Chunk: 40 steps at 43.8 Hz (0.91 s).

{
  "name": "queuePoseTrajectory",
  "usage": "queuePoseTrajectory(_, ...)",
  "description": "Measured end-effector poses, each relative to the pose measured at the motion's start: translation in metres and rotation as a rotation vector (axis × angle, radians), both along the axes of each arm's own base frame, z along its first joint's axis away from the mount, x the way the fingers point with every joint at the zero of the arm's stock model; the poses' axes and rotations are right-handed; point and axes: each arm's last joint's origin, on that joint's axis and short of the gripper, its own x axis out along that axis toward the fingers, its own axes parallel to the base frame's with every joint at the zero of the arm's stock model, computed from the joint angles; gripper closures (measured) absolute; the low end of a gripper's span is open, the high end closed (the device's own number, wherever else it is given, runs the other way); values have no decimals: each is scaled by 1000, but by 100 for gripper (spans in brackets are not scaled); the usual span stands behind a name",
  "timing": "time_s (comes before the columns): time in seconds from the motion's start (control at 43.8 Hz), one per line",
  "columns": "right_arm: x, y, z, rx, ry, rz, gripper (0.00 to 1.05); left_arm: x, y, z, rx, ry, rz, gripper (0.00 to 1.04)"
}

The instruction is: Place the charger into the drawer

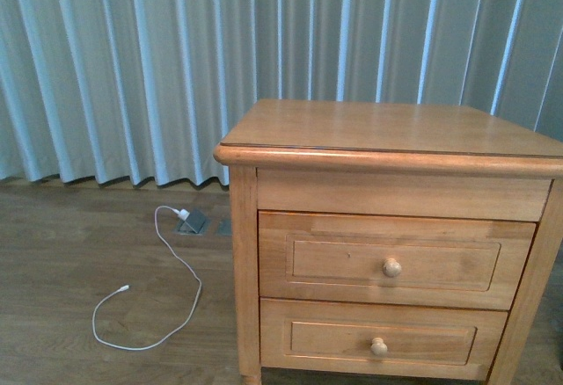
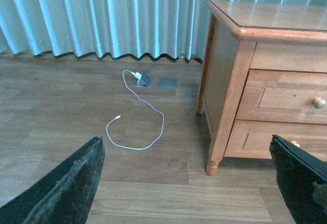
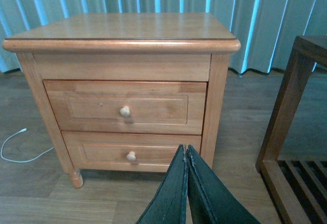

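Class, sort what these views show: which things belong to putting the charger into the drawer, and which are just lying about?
Job:
upper drawer, shut
charger: plugged into the floor outlet, with its white cable

Lying about:
lower drawer
dark wooden rack
curtain

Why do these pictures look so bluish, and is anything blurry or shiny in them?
Front view: daylight through the curtains gives a cool cast; soft glare on the nightstand top. Left wrist view: the open left gripper has dark, soft-edged fingers at the frame's edge; the white cable is sharp. Right wrist view: bluer curtains; the shut right gripper is slightly soft.
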Motion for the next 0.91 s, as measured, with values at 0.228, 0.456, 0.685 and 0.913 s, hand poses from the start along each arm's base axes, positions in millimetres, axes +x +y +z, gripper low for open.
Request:
queuePoseTrajectory(0.228, 0, 0, 0, 0, -2, 0, 103, 0, 0, 0, 0, 0, 1, 6)
queuePoseTrajectory(0.456, 0, 0, 0, -2, -2, 0, 101, 0, 0, 0, 0, 0, 0, 6)
queuePoseTrajectory(0.685, 0, 0, 0, -1, -2, 0, 58, 0, 0, 0, 0, 0, 1, 6)
queuePoseTrajectory(0.913, 0, 0, 0, -1, -2, 0, 21, 0, 0, 0, 0, 0, 1, 6)
